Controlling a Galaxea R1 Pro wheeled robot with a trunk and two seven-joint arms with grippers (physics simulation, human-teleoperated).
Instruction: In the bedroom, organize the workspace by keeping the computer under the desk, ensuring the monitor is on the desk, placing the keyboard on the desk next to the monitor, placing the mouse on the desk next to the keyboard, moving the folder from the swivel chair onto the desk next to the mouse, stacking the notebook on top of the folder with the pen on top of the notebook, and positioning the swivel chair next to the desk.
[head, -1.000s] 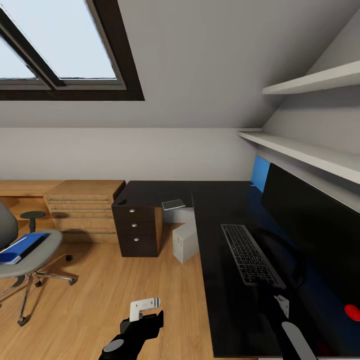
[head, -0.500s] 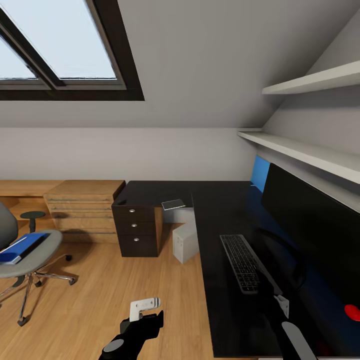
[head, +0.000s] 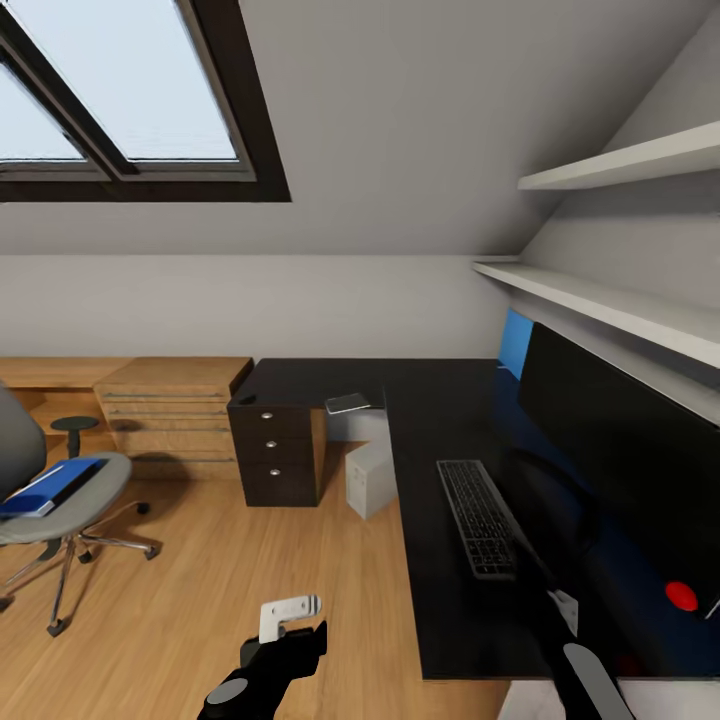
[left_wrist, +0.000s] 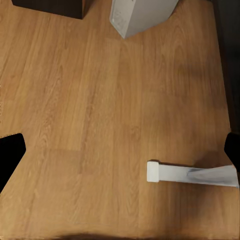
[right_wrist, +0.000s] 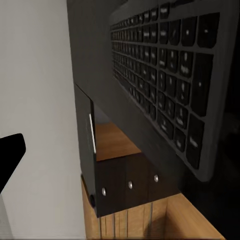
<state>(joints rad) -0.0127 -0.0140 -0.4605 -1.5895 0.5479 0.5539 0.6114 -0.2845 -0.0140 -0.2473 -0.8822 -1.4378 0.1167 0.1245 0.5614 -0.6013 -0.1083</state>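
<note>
The black desk (head: 430, 420) carries the monitor (head: 620, 470) at the right and the dark keyboard (head: 478, 517) in front of it. My right gripper (head: 565, 608) hovers just past the keyboard's near end, open. The right wrist view has the keyboard (right_wrist: 170, 85) close beside one black fingertip (right_wrist: 10, 150). Over the floor, my left gripper (head: 290, 615) is open and empty. The computer (head: 370, 480) stands under the desk. A flat grey notebook (head: 347, 404) lies on the desk's far part. The blue folder (head: 50, 485) rests on the swivel chair (head: 60, 505) at the left.
Light oak drawers (head: 170, 410) stand against the back wall, beside the desk's dark drawer unit (head: 275, 460). Two white shelves (head: 620, 300) run above the monitor. Bare wood floor (head: 220, 560) lies between chair and desk. The left wrist view has the computer (left_wrist: 140, 15) and a white desk leg (left_wrist: 190, 175).
The keyboard has slid nearer the desk's front edge and turned slightly. The whole view has shifted a little, so the camera moved. The left arm holds the same pose.
</note>
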